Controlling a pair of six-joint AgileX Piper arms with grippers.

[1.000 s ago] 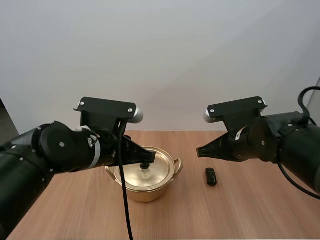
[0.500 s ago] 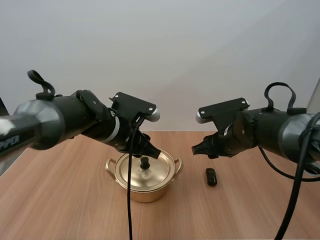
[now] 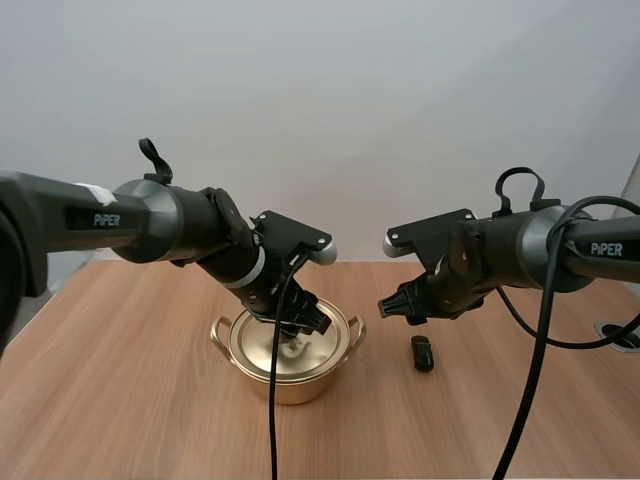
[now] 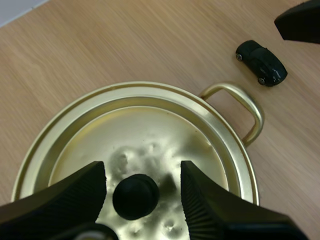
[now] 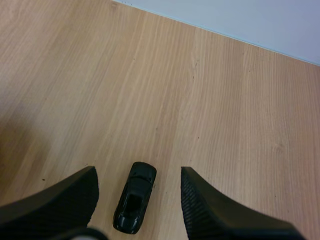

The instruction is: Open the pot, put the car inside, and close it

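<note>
A gold pot (image 3: 262, 382) stands on the wooden table with its lid (image 4: 150, 125) on. My left gripper (image 3: 306, 322) hangs open just above the lid. Its ribbed fingers (image 4: 75, 192) stand on either side of the black knob (image 4: 135, 196) without touching it. A small black toy car (image 3: 423, 352) lies on the table to the right of the pot, and it also sits beyond the pot's handle (image 4: 242, 105). My right gripper (image 3: 397, 305) is open and hovers above and slightly left of the car (image 5: 135, 197), which lies between its fingers, lower down on the table.
The wooden table (image 3: 120, 400) has free room in front of and to the left of the pot. A tip of my right gripper (image 4: 300, 22) shows past the car. The table's far edge meets a pale wall (image 5: 250, 20).
Both grippers have gone from shut to open. Both arms reached forward and down, the left onto the lid knob, the right toward the car.
</note>
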